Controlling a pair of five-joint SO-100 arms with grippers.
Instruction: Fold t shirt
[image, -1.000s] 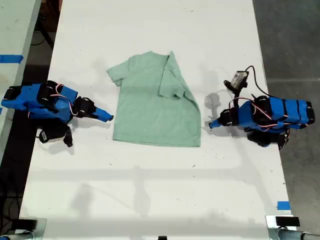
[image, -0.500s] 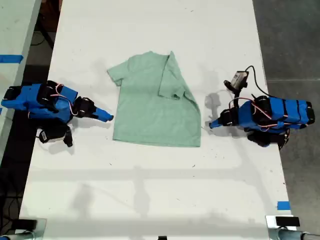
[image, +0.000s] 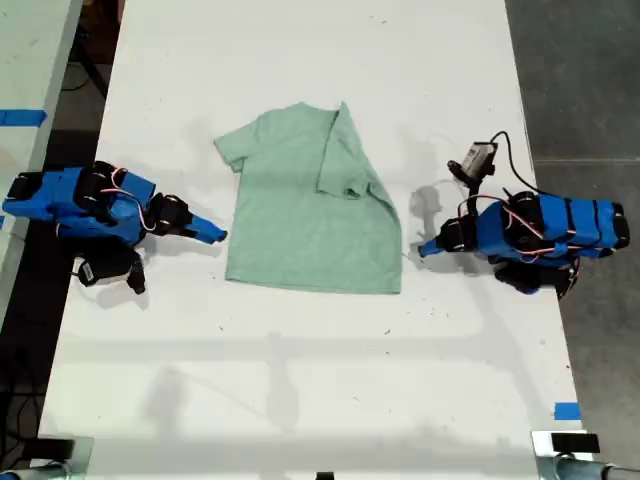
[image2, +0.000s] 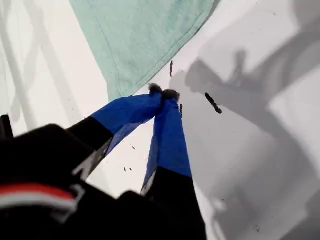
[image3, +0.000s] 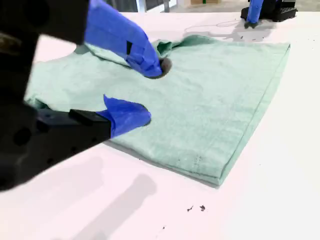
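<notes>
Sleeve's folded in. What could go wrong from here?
My second gripper, open beside the pale mint-green cloth t-shirt, might pinch only one layer and drag it. My first gripper is shut near the shirt's edge; advancing shut, it would likely push the cloth and undo the folded-over sleeve.

The t shirt (image: 310, 205) lies half-folded on the white table (image: 300, 380) between two blue arms.
</notes>
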